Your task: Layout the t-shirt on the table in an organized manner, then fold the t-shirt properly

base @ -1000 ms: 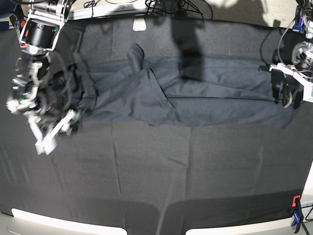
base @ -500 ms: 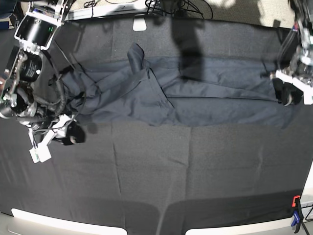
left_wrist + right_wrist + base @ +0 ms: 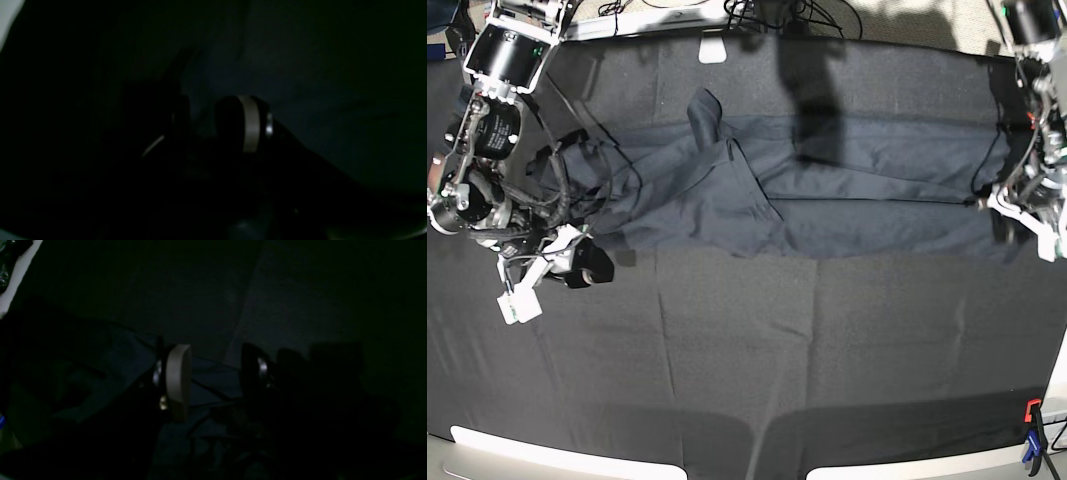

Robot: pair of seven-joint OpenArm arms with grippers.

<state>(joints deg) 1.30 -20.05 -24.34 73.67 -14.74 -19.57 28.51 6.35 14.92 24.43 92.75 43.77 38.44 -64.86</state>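
Observation:
The dark navy t-shirt (image 3: 827,190) lies stretched sideways across the far half of the table (image 3: 777,350), with a fold bunched left of its middle. In the base view my right gripper (image 3: 552,283) hangs open just off the shirt's lower left end, with nothing between its fingers. The right wrist view shows that gripper (image 3: 213,373) over navy cloth (image 3: 110,353), one pale finger (image 3: 178,380) well apart from the dark one. My left gripper (image 3: 1017,225) sits low at the shirt's right edge. In its dim wrist view the left gripper (image 3: 203,116) shows a gap between its fingers.
An orange-and-blue clamp (image 3: 1032,440) grips the near right corner. A small white object (image 3: 713,50) and a tangle of cables (image 3: 777,12) sit along the far edge. The table's pale rim (image 3: 517,455) shows at the front.
My left gripper has come down and toward the front at the shirt's right edge, which now lies flatter. My right gripper shifted slightly right beside the left end.

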